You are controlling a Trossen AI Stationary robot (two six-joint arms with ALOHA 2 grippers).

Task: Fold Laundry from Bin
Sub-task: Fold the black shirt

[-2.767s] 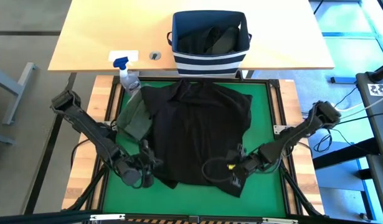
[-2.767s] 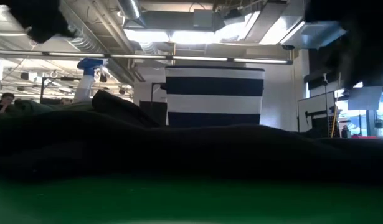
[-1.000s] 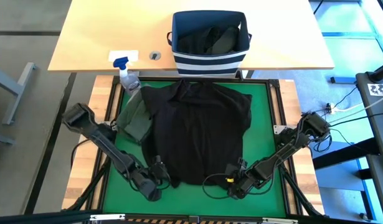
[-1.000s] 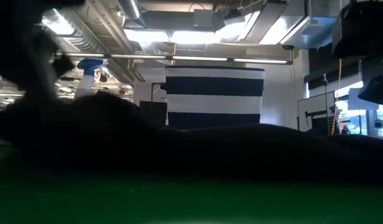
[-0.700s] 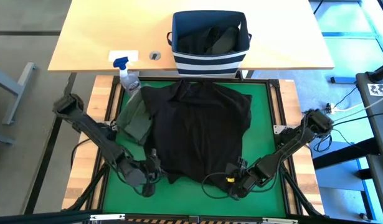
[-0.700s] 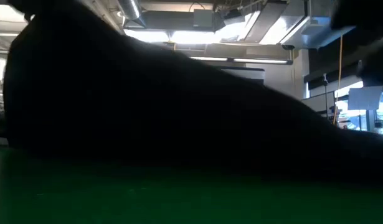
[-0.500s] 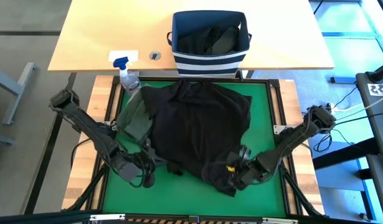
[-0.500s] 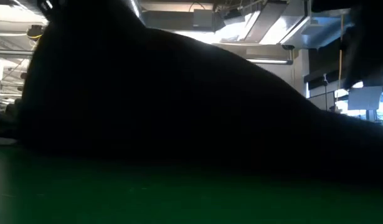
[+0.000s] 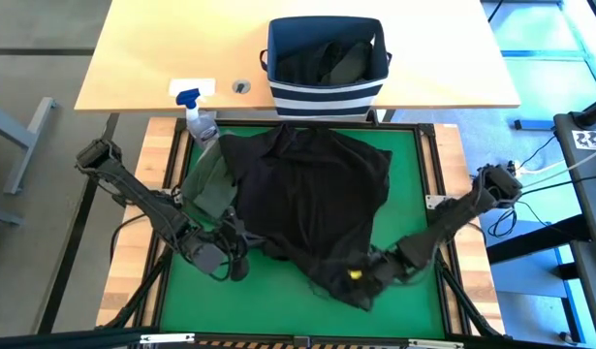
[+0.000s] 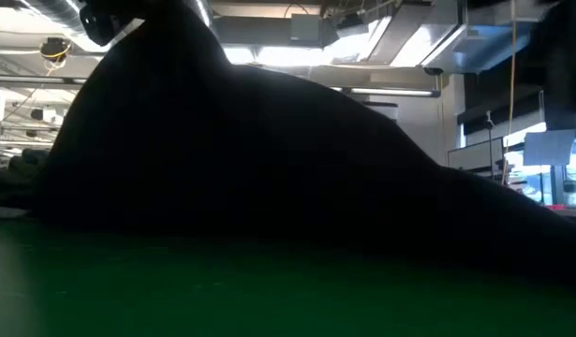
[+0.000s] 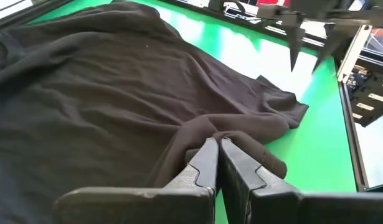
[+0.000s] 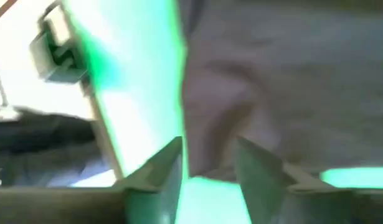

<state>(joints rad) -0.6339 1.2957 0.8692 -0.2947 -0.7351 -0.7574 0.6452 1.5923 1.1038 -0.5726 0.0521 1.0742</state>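
The left gripper is closed tight on a fold of the black garment's hem just left of the green mat's middle. The right gripper, near the front-right corner, has its fingers parted at the black cloth's edge; they are opening and do not grip the cloth. The olive garment lies at the mat's left edge. The bin stands on the desk behind, beside a spray bottle.
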